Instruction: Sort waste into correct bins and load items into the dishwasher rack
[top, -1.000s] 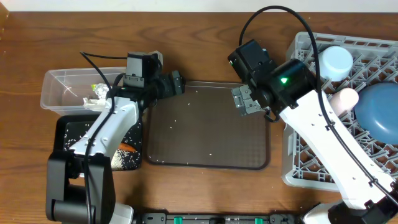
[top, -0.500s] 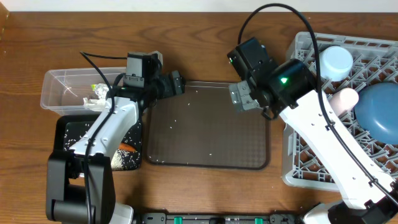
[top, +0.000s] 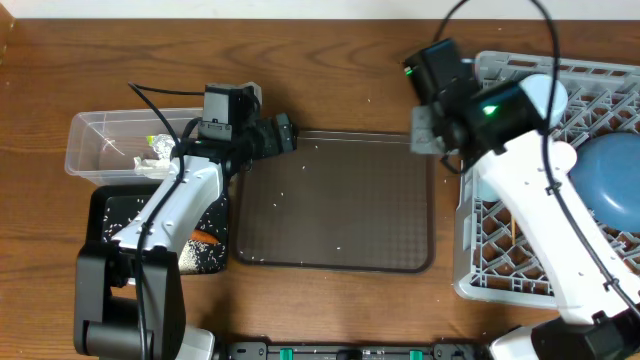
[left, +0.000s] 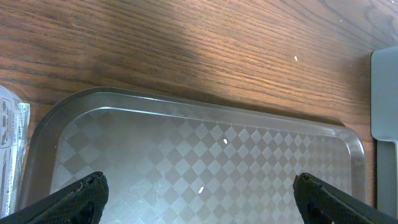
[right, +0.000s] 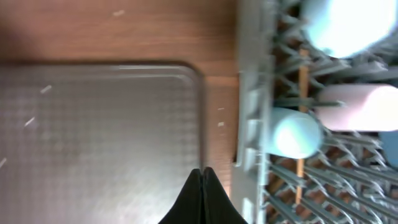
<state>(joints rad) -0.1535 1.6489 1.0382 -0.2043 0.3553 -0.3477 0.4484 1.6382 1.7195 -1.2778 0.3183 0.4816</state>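
Note:
My left gripper (top: 286, 135) hangs open over the far left corner of the brown serving tray (top: 335, 250). Its fingertips (left: 87, 194) stand wide apart above bare tray with a few rice grains (left: 201, 189). My right gripper (right: 202, 196) is shut on nothing. It hovers over the tray's far right corner (top: 424, 138), just left of the grey dishwasher rack (top: 470, 285). The rack holds a light-blue bowl (top: 610, 180), a pale cup (right: 342, 25) and a pink cup (right: 364, 109). A crumpled wrapper (top: 153, 150) lies in the clear tub (top: 95, 130). The black tray (top: 110, 205) holds a carrot (top: 205, 238) and rice.
Scattered rice grains (top: 338, 250) dot the brown serving tray. A small pale round object (right: 295, 134) stands just inside the rack's left wall (right: 252, 112). A narrow strip of wooden table (right: 219, 124) separates the tray from the rack.
My right arm has swung right and toward the far side, from over the tray to its far right corner by the rack, and its jaws have shut. The left arm has not moved.

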